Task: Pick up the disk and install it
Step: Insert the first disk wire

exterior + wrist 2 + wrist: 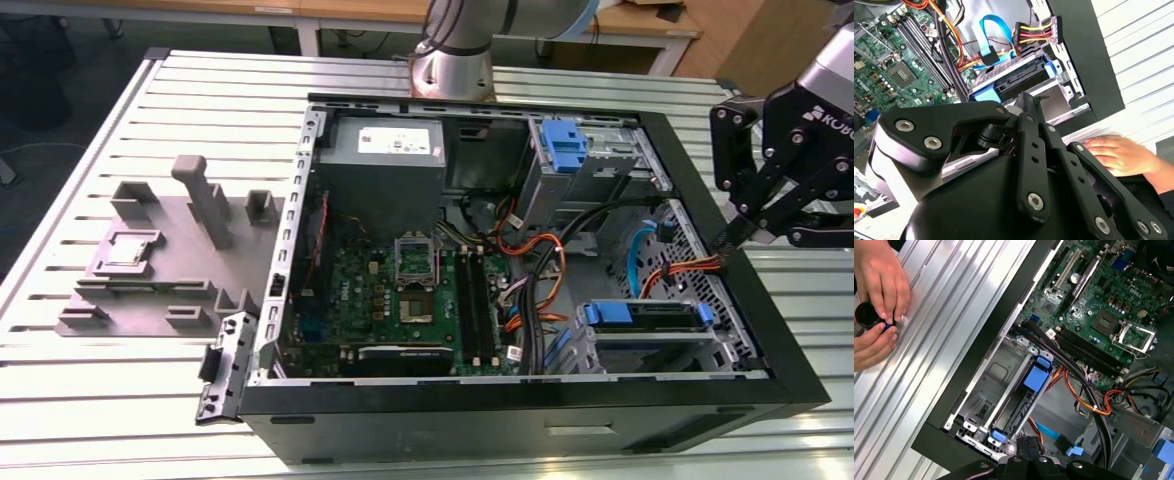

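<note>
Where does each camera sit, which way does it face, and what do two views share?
Exterior view: off the arm, above, looking down into the open computer case on the slatted table; the arm's base and the gripper show.
First wrist view: on the arm, looking past the gripper into the case at the disk in its cage; a person's hands show.
Second wrist view: on the arm, behind the gripper's black links, facing the disk; one hand shows.
Shared: both wrist views show the disk and the motherboard.
</note>
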`<state>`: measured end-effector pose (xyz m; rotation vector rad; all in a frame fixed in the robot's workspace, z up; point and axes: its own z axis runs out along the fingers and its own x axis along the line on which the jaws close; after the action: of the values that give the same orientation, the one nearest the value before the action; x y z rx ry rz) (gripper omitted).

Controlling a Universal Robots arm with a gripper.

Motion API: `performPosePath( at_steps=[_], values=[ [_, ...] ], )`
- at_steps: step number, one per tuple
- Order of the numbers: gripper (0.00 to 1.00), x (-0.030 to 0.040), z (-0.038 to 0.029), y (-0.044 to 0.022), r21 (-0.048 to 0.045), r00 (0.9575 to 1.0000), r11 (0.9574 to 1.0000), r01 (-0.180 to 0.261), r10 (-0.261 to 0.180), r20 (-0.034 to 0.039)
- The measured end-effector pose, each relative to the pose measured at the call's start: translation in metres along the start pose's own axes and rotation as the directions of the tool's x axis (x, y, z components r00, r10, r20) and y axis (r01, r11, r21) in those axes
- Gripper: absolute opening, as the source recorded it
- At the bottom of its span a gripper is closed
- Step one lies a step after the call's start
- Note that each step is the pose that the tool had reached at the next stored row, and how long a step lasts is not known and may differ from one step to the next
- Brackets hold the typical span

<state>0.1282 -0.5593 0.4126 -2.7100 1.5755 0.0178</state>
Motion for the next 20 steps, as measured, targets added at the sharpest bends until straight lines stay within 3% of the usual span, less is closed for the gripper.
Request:
performPosePath(
  at_steps=[14, 20],
  values=[
    [0.1, -0.0032, 0.0016, -0.0165, 0.0, 1.0, 1.0, 0.008, -0.008, 0.0],
    [0.1, -0.003, 0.0016, -0.0174, -0.0001, 1.0, 1.0, 0.009, -0.009, -0.0001]
  ],
)
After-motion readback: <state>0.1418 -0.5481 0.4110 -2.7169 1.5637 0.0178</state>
